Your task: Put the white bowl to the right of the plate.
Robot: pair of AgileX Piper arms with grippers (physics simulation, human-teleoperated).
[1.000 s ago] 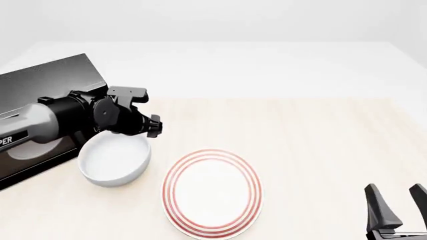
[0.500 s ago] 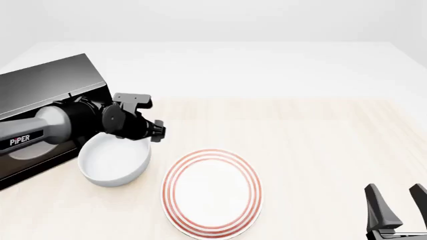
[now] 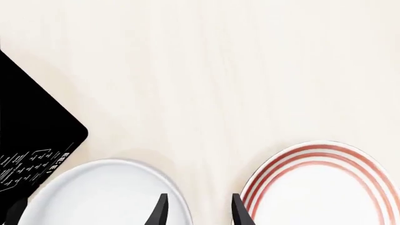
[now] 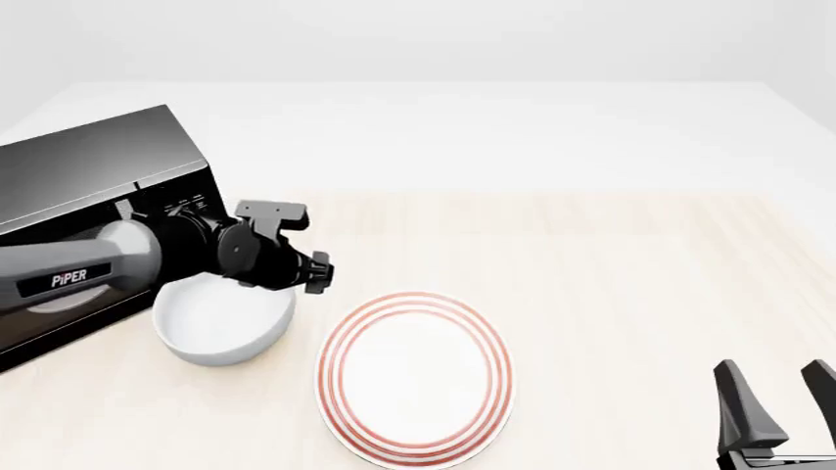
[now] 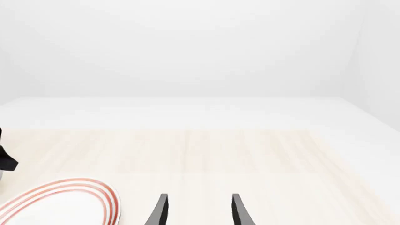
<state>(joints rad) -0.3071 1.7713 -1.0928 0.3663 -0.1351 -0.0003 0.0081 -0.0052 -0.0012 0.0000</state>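
Note:
The white bowl (image 4: 219, 321) sits on the table left of the red-ringed plate (image 4: 415, 377). My left gripper (image 4: 282, 272) hangs over the bowl's right rim, pointing down. In the left wrist view the gripper (image 3: 198, 213) is open, with one finger (image 3: 160, 212) over the bowl's (image 3: 103, 194) inside edge and the other outside it, beside the plate (image 3: 325, 187). My right gripper (image 4: 780, 406) is open and empty at the front right, away from both; it also shows in the right wrist view (image 5: 198, 211) with the plate's edge (image 5: 62, 201).
A black microwave-like box (image 4: 92, 186) stands at the left, just behind the bowl; its corner shows in the left wrist view (image 3: 31, 140). Bare light wood table (image 4: 627, 294) lies to the right of the plate.
My left arm has moved right and down, bringing the gripper over the bowl's right rim. The bowl, plate and right arm have not moved.

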